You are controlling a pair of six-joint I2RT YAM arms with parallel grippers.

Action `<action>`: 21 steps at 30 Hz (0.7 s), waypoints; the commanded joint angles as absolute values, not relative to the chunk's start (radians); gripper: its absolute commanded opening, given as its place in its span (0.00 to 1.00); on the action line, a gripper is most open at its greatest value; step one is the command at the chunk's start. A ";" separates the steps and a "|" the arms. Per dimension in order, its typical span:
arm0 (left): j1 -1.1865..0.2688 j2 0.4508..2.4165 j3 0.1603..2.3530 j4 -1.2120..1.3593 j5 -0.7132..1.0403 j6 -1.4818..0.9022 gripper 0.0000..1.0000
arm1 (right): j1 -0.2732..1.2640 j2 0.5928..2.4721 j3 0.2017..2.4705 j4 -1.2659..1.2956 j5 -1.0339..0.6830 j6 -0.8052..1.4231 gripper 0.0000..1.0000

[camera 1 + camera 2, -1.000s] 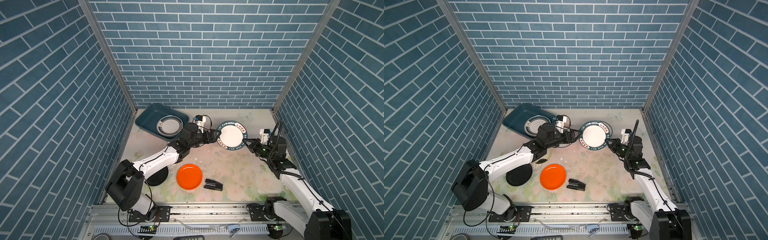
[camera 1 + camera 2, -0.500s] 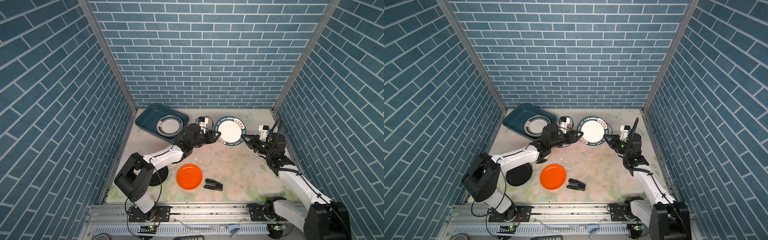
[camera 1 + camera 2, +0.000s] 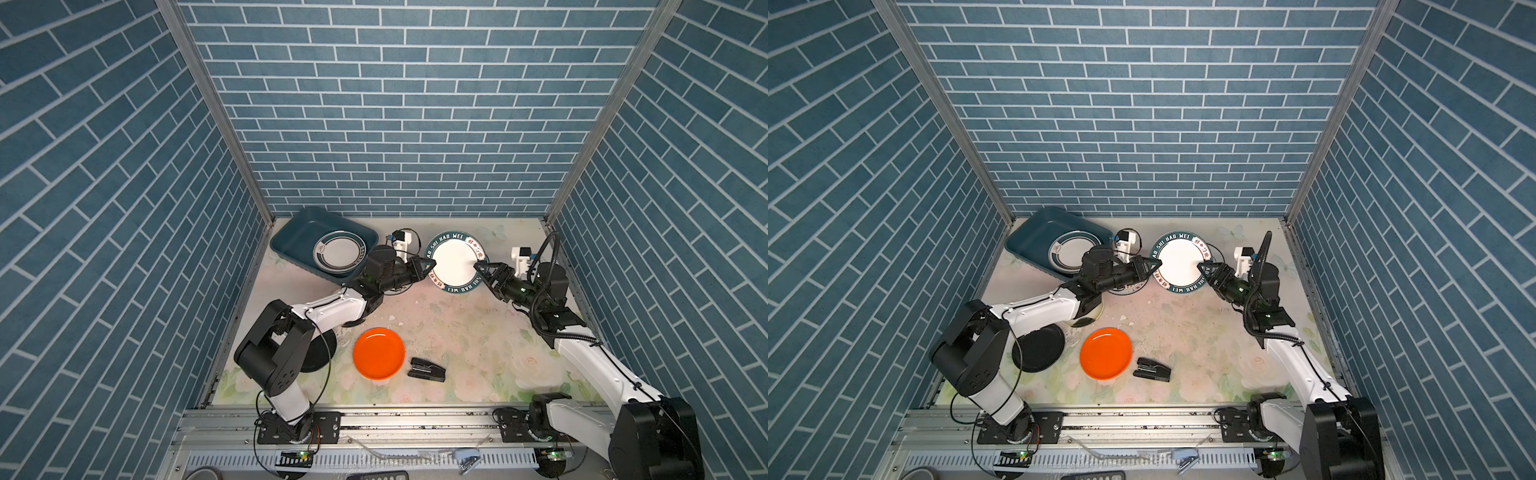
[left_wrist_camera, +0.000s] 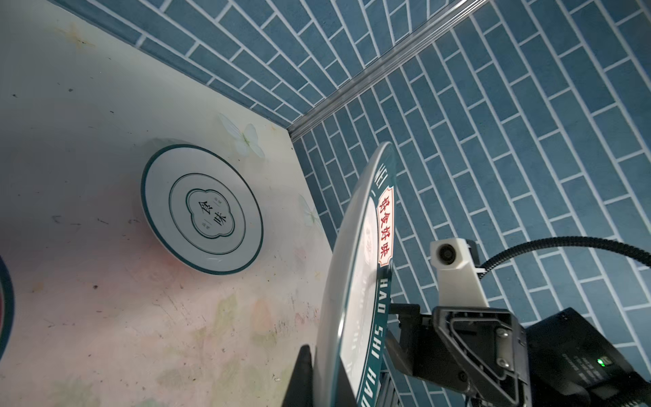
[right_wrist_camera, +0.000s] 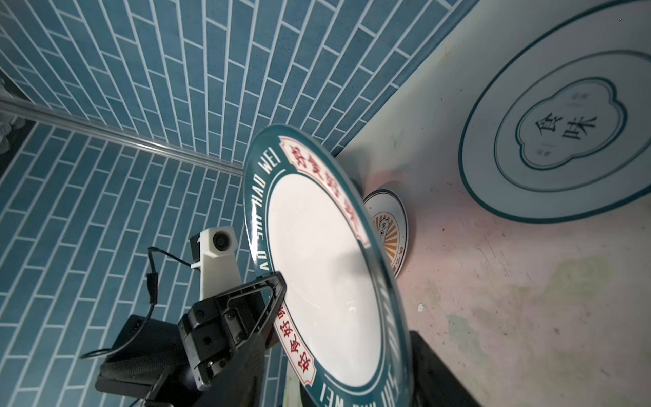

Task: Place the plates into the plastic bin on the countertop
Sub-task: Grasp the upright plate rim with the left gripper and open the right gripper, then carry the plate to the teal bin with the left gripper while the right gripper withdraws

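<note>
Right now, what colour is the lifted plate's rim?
Plate rim: dark teal, white lettering, red-character panels; best in right wrist view.

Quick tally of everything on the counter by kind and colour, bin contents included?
Teal bin: 1
White printed plates: 4 (one in the bin, one held aloft, two flat)
Orange plate: 1
Black plate: 1
Cream plate, mostly hidden: 1
Black stapler-like object: 1
Total: 9

A small black stapler lies flat, blue brick-patterned walls standing on three sides.
</note>
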State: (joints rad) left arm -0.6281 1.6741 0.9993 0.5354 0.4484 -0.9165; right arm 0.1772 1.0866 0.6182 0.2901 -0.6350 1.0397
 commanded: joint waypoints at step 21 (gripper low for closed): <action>-0.124 1.378 0.938 0.192 0.239 -0.752 0.00 | 0.181 0.950 0.628 0.004 -0.482 0.750 0.99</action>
